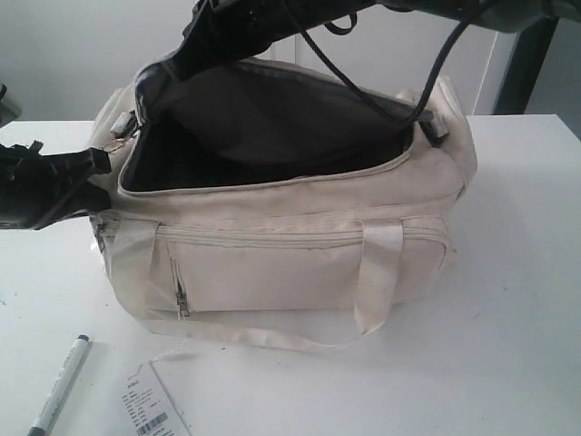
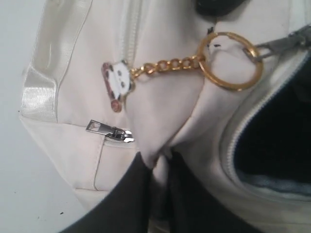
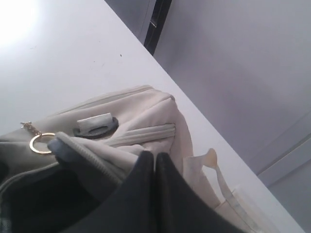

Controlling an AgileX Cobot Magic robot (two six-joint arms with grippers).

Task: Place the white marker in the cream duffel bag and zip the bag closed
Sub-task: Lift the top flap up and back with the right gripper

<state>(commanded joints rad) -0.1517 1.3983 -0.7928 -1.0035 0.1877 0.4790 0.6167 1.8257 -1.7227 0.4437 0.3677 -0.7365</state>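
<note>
Cut off, unreadable
By tabletop (image 1: 508,345) front edge: white marker (image 1: 59,386) & paper tag (image 1: 150,404) clipped by frame; tag print illegible.

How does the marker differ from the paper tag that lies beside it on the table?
The marker is a slim rod with dark ends; the tag is a flat sheet with printed lines and a barcode. In the exterior view the marker lies to the left, the tag to its right. The marker's far end leans right, the tag's leans left. Both are white and lie on the table in front of the open bag, not in it.
</note>
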